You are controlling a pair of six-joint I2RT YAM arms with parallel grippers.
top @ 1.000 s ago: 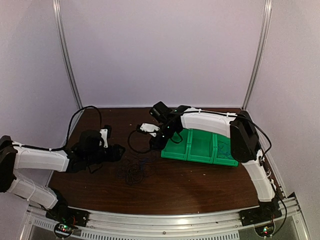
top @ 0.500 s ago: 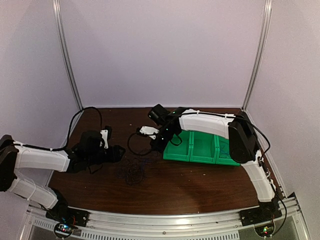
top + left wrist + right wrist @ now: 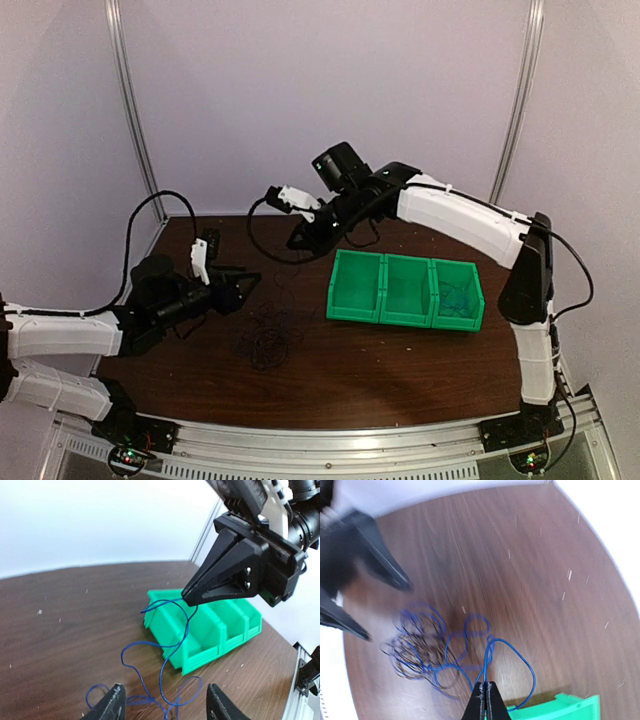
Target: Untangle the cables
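Dark wood table (image 3: 400, 365), pale walls (image 3: 330, 100), green bins (image 3: 405, 292), right end effector (image 3: 484, 694) pinching blue cable (image 3: 188, 624), left end effector (image 3: 165, 689) spread apart

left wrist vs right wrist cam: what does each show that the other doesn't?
Left wrist only: the right hand seen from outside, and all three compartments of the bin. Right wrist only: the black tangle on the table, with blue loops running through it. Both: the blue wire pinched in the shut right hand, some of the green bin, and the open left hand.
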